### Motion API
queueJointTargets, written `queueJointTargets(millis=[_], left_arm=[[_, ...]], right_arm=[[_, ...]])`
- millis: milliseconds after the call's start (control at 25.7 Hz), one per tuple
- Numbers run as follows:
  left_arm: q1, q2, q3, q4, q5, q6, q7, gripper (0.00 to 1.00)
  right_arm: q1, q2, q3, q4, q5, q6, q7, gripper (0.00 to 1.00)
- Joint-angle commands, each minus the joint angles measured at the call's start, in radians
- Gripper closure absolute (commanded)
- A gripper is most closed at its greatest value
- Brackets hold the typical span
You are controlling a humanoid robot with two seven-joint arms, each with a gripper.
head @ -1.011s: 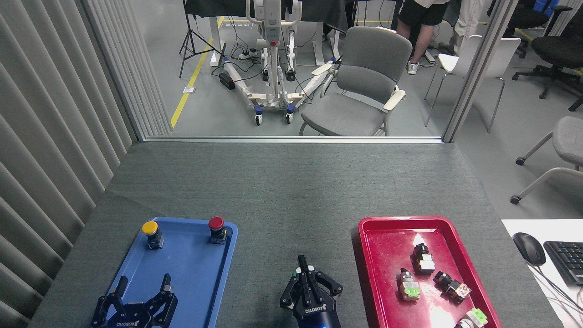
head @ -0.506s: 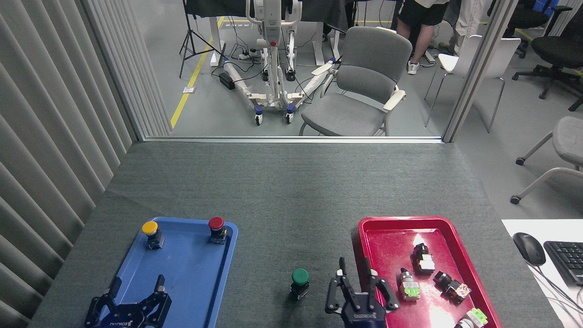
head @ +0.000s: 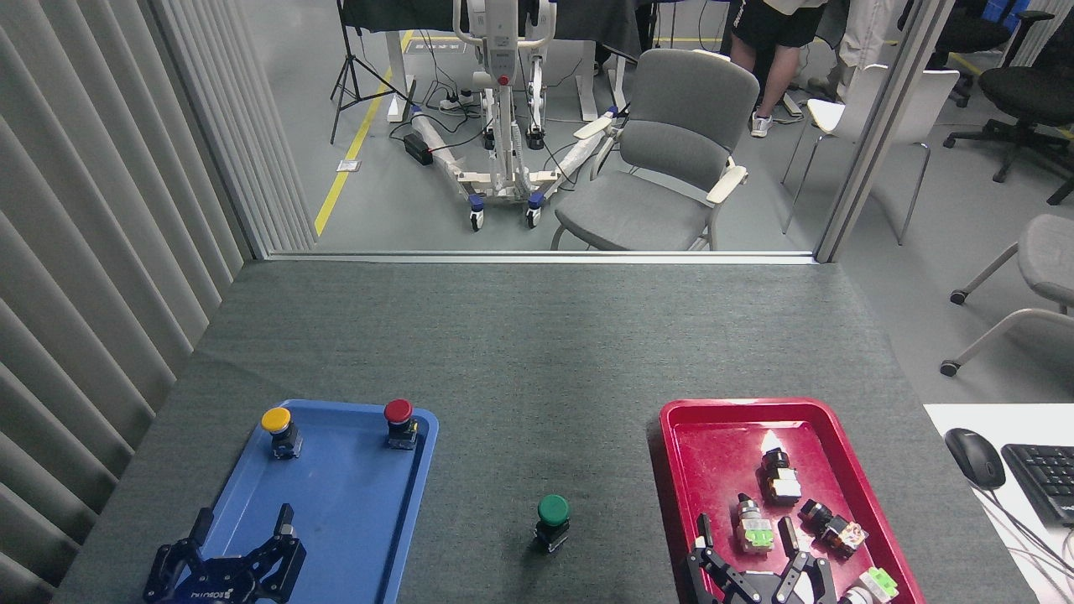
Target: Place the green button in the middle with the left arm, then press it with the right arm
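1. Right gripper [head: 745, 535], bottom right, fingers spread wide and empty over the red tray [head: 681, 436].
2. Left gripper [head: 242, 527], bottom left, likewise wide above the blue tray [head: 336, 495].
3. Green button [head: 552, 522] stands upright on the grey cloth [head: 520, 352] between the trays (placed centrally for pressing).

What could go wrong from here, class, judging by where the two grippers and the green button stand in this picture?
1. The open right gripper hovers over the red tray, right by a small green-and-silver switch; moving carelessly, it might knock that part.
2. The open left gripper sits low over the blue tray; a low sweep could drag the tray.
3. The green button stands unsupported on the grey cloth; an off-centre touch might tip it.
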Motion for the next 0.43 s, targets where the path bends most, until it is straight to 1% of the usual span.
queueJointTargets(millis=[0,194,389], left_arm=[[0.002,0.000,0.000,-0.002,0.001,-0.001,0.002,0.00],[0.000,0.000,0.005,-0.003,0.002,-0.051,0.000,0.00],[0.005,-0.005,0.074,-0.022,0.005,-0.090,0.000,0.00]], right_arm=[[0.004,-0.012,0.000,-0.009,0.015,-0.016,0.002,0.00],[0.013,-0.031,0.000,-0.014,0.028,-0.016,0.002,0.00],[0.013,-0.032,-0.002,-0.014,0.031,-0.015,0.002,0.00]])
